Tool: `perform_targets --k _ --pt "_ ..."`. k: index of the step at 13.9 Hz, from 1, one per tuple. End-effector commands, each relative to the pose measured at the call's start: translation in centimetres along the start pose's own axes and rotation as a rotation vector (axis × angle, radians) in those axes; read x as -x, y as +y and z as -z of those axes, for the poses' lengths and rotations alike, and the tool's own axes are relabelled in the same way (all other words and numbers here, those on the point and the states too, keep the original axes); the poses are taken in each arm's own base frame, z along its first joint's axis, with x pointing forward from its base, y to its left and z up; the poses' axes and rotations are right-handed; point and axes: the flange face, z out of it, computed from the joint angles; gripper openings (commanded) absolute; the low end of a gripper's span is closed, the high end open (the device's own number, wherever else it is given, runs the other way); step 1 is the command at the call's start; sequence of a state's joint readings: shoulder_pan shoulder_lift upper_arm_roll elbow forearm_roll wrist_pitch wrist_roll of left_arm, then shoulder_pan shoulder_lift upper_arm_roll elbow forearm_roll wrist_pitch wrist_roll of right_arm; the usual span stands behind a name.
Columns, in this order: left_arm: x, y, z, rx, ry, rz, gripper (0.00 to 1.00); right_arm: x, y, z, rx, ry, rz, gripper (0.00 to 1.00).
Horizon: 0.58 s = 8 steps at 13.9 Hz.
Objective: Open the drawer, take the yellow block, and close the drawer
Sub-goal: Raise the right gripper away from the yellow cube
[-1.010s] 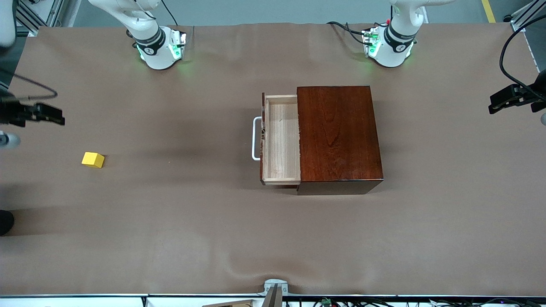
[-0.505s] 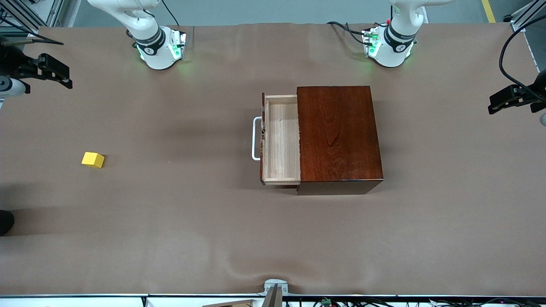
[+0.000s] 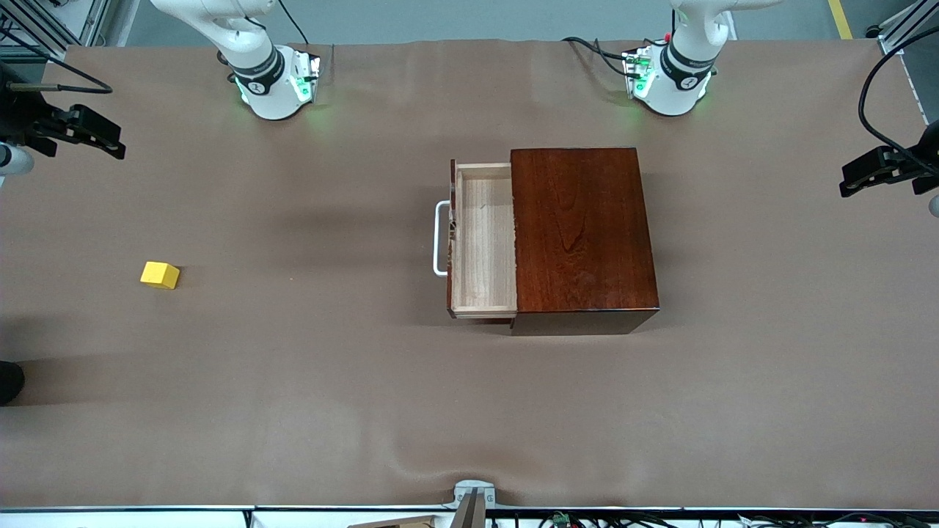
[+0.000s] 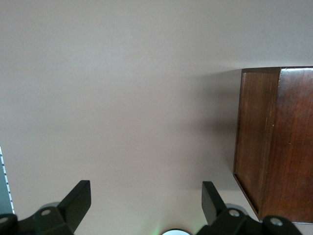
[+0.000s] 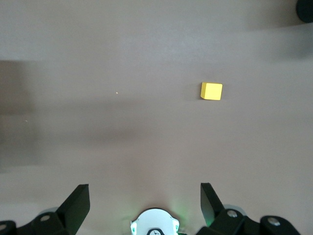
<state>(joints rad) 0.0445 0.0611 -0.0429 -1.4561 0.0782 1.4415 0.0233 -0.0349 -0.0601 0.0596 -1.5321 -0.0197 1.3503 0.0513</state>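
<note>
right gripper (image 3: 110,143) moved from mid-left edge of front view up to upper left; fingers spread.

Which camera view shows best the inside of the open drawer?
The front view: it looks down into the drawer, showing its bare pale wood bottom. The left wrist view shows only the box's outer walls; the right wrist view shows none of it.

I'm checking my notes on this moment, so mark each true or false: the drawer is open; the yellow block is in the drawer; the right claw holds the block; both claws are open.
1. The drawer is open: true.
2. The yellow block is in the drawer: false, it lies on the table toward the right arm's end.
3. The right claw holds the block: false, it is empty, up over the table's edge.
4. Both claws are open: true; the left claw is empty too.
</note>
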Motion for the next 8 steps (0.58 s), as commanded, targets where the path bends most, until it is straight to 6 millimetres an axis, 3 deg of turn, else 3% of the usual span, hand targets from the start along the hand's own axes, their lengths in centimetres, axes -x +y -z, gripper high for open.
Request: perform_targets --k 1,8 --pt "0.1 0.0 0.4 0.013 0.015 -0.028 1.00 0.8 -0.4 1.1 -0.053 0.029 -0.016 1.00" --pt "1.1 2.1 1.3 0.027 0.022 -0.047 1.00 0.7 -0.4 1.1 -0.042 0.030 -0.011 1.00"
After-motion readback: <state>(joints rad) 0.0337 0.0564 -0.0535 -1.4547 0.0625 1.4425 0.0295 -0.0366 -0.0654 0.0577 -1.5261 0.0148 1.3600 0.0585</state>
